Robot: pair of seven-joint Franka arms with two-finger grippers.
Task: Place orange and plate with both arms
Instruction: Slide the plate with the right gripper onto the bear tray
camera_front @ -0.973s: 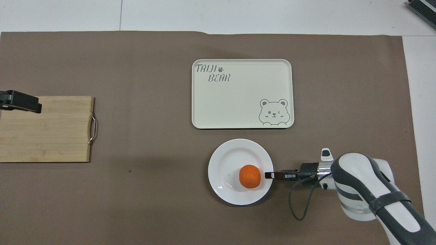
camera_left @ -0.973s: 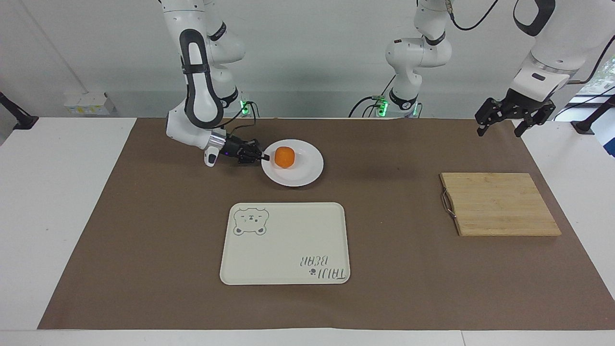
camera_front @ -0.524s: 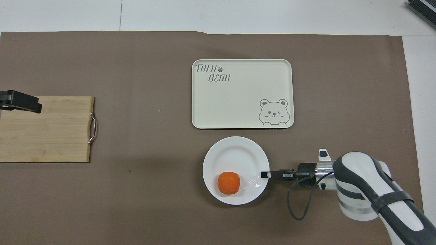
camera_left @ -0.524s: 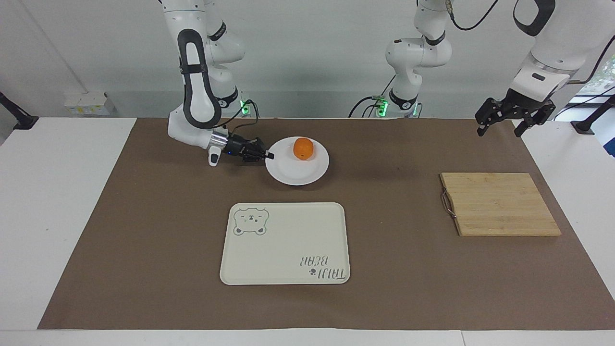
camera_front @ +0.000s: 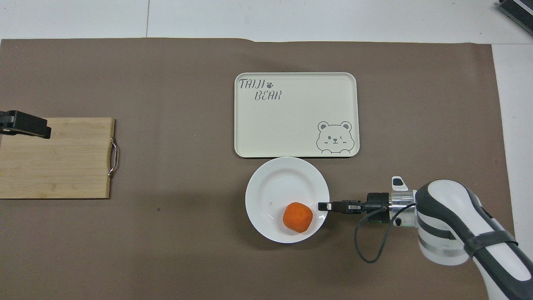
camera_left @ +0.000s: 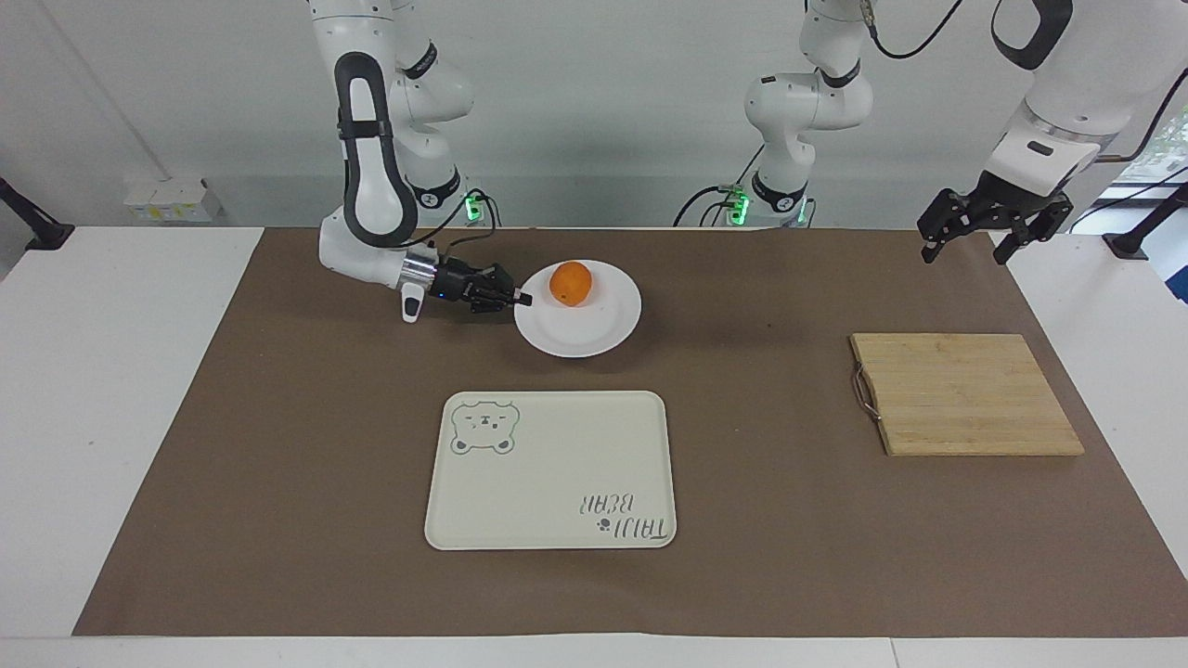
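The white plate (camera_left: 587, 336) (camera_front: 278, 183) hangs a little above the brown mat, casting a shadow under it. My right gripper (camera_left: 522, 300) (camera_front: 321, 206) is shut on its rim at the side toward the right arm's end. The orange (camera_left: 570, 283) (camera_front: 297, 216) lies loose in the plate's well, on the part nearer the robots. From overhead the plate's rim just meets the tray's edge. My left gripper (camera_left: 963, 252) (camera_front: 43, 131) waits open and high over the corner of the cutting board, holding nothing.
A cream bear tray (camera_left: 557, 464) (camera_front: 291, 121) lies on the mat, farther from the robots than the plate. A bamboo cutting board (camera_left: 965, 394) (camera_front: 58, 158) with a metal handle lies toward the left arm's end.
The right gripper has raised the plate and carried it slightly toward the tray. The orange rolled across the well toward the left arm's end and partly back. The left arm has not moved.
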